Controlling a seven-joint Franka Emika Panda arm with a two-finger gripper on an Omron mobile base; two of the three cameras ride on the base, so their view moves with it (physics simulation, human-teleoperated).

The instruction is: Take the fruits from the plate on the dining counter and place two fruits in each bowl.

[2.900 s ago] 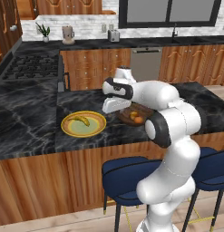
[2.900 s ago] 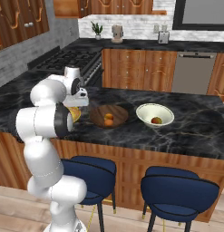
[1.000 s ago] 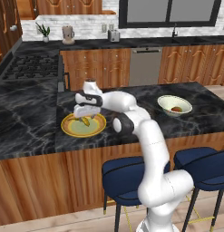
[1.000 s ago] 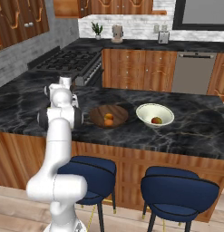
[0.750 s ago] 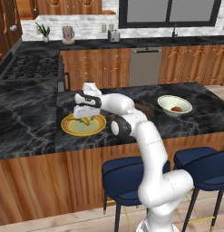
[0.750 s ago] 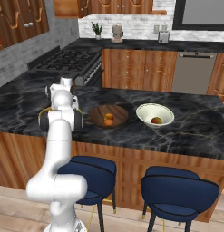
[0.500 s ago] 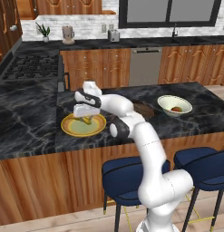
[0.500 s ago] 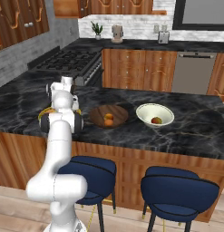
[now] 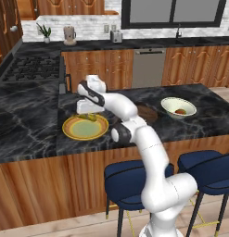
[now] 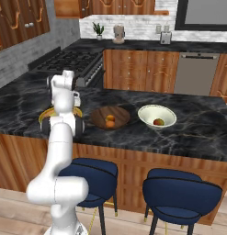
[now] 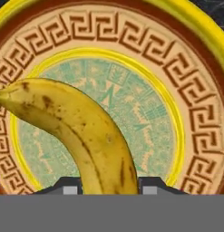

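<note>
Currently the gripper (image 11: 109,183) is down over the plate (image 9: 69,134) on the dining counter (image 9: 37,139), its two fingertips pinching the banana (image 11: 81,136) from either side. Banana sits above the plate's pale green centre; lifted or resting, I cannot tell from the hand view. Right of the plate stands the dark wooden bowl (image 10: 100,120) with two orange fruits (image 10: 110,120) in it. Beyond it, farther from the plate, the cream bowl (image 10: 149,120) holds a reddish apple (image 10: 158,122).
</note>
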